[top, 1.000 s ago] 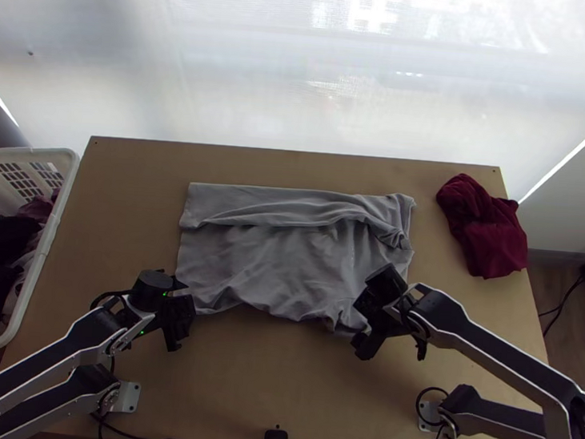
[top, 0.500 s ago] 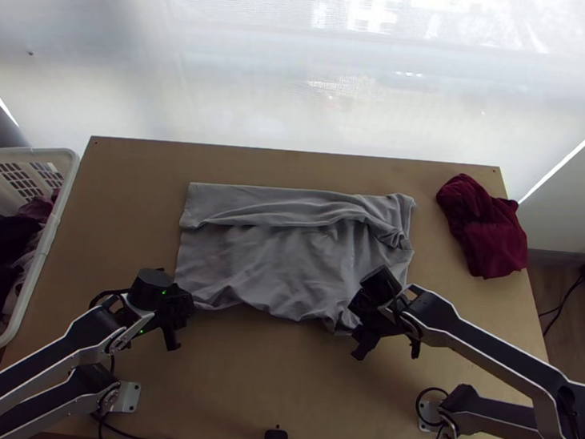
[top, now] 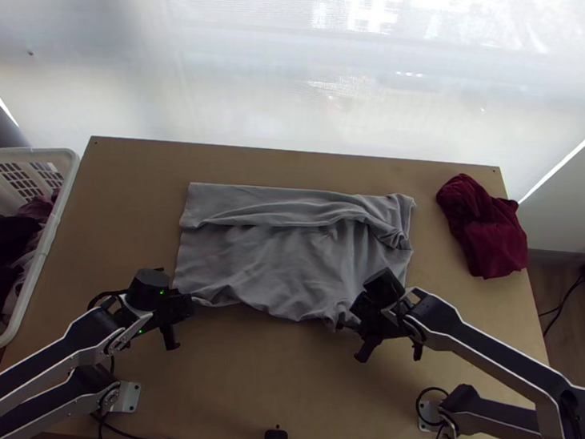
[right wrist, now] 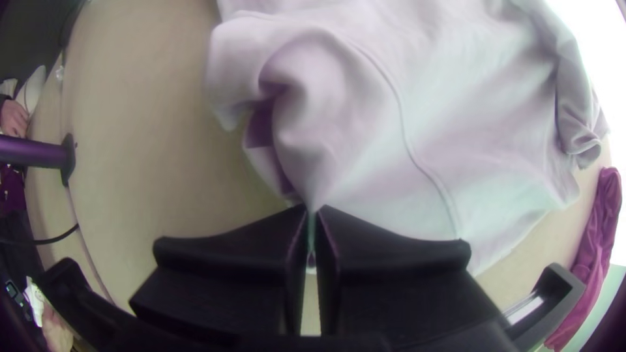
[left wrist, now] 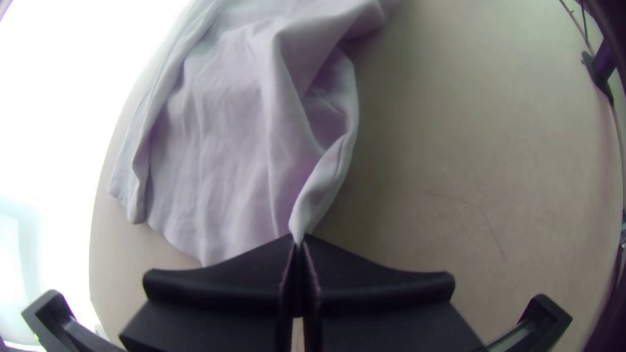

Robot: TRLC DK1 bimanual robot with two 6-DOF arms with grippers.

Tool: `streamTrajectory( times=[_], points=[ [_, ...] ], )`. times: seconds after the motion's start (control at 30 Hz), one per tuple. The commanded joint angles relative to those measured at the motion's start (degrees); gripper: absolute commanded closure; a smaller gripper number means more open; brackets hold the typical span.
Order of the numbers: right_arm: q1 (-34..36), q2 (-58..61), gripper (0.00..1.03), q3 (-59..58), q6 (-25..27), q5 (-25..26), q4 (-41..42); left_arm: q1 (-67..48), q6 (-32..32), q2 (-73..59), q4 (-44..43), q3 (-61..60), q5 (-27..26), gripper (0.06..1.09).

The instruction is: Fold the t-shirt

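My left black pincer [left wrist: 298, 242] and right black pincer [right wrist: 312, 212] pinch the oblong grey cloth t-shirt [top: 286, 259] nearside. Its long axis runs left-right, bulk beyond both.

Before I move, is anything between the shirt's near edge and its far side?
Nothing visible stands between them but the shirt itself, loosely folded along its far side. The left gripper and right gripper pinch its near edge; the red cloth lies off to the right.

The black fingers [right wrist: 391, 254] pinch the rumpled t-shirt [right wrist: 365, 124].
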State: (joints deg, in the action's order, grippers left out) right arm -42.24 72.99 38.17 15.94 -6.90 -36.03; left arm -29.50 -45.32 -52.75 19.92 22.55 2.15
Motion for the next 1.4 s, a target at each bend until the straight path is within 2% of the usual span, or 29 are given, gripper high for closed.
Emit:
streamTrajectory(
  times=[0.0, 0.23, 0.43, 0.63, 0.8, 1.0, 1.13, 1.37],
  points=[
    [0.84, -5.58, 1.0, -0.29, 0.23, 0.04, -2.64, 3.22, -1.44, 1.42, 2.67, 1.27, -0.57, 1.05],
    [6.47, -9.27, 1.0, -0.82, 3.57, -0.31, -6.86, 9.11, -5.39, 3.45, 6.09, 1.62, -2.33, 1.05],
    [7.87, -11.03, 1.0, -0.82, 5.5, -1.01, -9.67, 12.18, -7.94, 7.14, 9.78, 1.62, -3.12, 1.05],
    [8.05, -13.14, 1.0, 0.32, 5.59, -2.33, -12.75, 13.59, -8.12, 8.1, 12.33, 2.59, -3.73, 1.05],
    [8.14, -15.16, 1.0, 4.01, 5.59, -3.12, -15.56, 13.24, -4.69, 6.43, 17.43, 9.71, -6.11, 1.05],
    [13.06, -10.5, 1.0, 9.73, 7.7, -3.74, -15.03, 15.43, -1.35, -3.76, 16.11, 18.94, -8.31, 1.05],
    [16.75, -6.28, 1.0, 12.72, 10.25, -4.53, -14.24, 18.07, -1.7, -9.83, 11.89, 22.54, -8.74, 1.05],
    [20.88, 1.98, 1.0, 18.16, 11.57, -5.41, -10.64, 22.9, -0.38, -22.31, 6.18, 31.16, -9.1, 1.05]
  ],
)
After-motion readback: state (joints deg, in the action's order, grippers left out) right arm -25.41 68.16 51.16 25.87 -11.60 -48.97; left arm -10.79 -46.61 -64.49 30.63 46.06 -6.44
